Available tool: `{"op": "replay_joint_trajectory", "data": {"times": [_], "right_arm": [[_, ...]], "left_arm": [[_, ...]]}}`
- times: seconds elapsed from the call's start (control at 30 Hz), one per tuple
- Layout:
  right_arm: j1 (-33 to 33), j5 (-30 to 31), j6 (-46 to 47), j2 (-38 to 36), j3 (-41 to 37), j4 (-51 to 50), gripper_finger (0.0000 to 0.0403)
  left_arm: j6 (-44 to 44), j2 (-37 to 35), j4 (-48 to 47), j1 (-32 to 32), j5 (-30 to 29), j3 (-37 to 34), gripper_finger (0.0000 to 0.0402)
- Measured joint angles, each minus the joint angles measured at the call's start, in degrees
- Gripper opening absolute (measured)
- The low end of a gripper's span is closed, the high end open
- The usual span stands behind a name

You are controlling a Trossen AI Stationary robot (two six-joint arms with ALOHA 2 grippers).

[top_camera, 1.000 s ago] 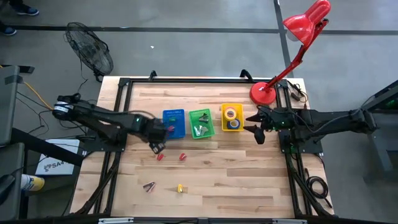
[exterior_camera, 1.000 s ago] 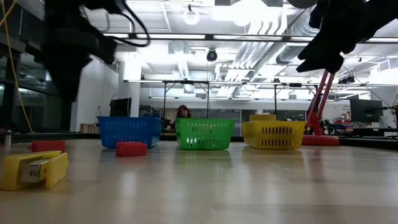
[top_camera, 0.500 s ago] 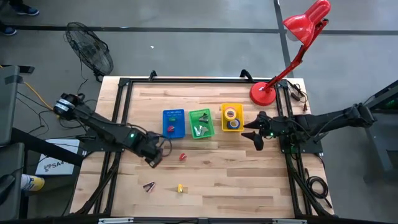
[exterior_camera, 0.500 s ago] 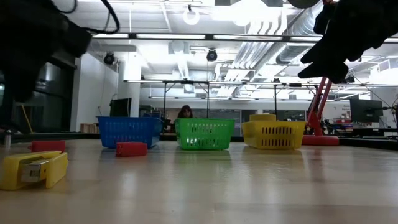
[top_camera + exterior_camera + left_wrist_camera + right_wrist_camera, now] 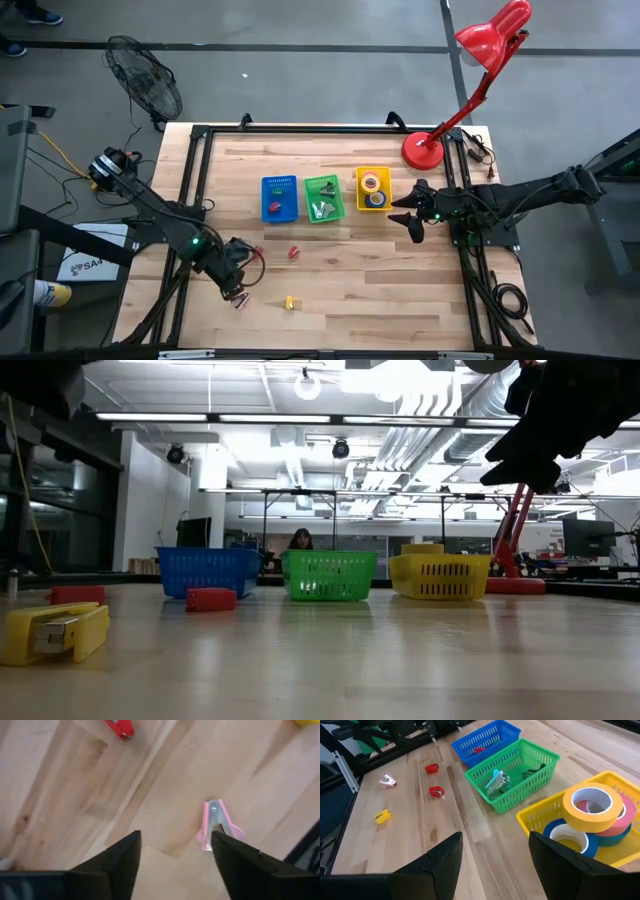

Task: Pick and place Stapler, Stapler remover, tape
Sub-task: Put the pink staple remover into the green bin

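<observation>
My left gripper [image 5: 234, 283] [image 5: 172, 851] hangs open, pointing down, just above the pink staple remover [image 5: 240, 299] [image 5: 216, 824] that lies flat on the table; nothing is between its fingers. One red stapler [image 5: 293, 252] and a yellow stapler [image 5: 289, 302] lie on the wood nearby. Another red stapler [image 5: 479, 749] rests in the blue bin [image 5: 279, 198]. Staple removers [image 5: 496, 779] lie in the green bin [image 5: 323, 198]. Tape rolls [image 5: 592, 806] are stacked in the yellow bin [image 5: 373, 190]. My right gripper [image 5: 406, 212] [image 5: 492, 854] waits open beside the yellow bin.
A red desk lamp [image 5: 424, 150] stands at the far right corner, behind my right arm. A second red stapler [image 5: 431, 768] lies near the first. In the low view the yellow stapler [image 5: 55, 632] lies closest to the near edge. Bare wood stretches across the near right half.
My left gripper has swung from beside the blue bin toward the table's near left, staying at about the same height, and now stands over the pink staple remover. The staplers and the remover on the table have not moved.
</observation>
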Motion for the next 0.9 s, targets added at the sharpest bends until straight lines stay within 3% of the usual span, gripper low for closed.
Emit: {"op": "replay_joint_trajectory", "data": {"times": [0.17,0.27,0.47,0.63,0.9], "right_arm": [[0.0,-0.2,0.0,0.0,0.0,0.0,0.0220],[0.0,-0.2,0.0,0.0,0.0,0.0,0.0220],[0.0,-0.3,0.0,0.0,0.0,-0.3,0.0220],[0.0,-1.4,0.0,0.1,0.0,-0.7,0.0220],[0.0,-2.6,0.0,0.1,0.0,-1.1,0.0220]], "left_arm": [[-0.8,0.7,3.4,-1.2,0.3,0.0,0.0297],[-0.8,2.6,6.9,-1.2,2.5,0.0,0.0313],[-4.1,9.2,14.2,-0.8,6.0,0.1,0.0309],[-9.5,12.7,16.2,-0.7,8.0,0.1,0.0307],[-9.8,17.5,16.8,-0.7,12.3,0.8,0.0307]]}}
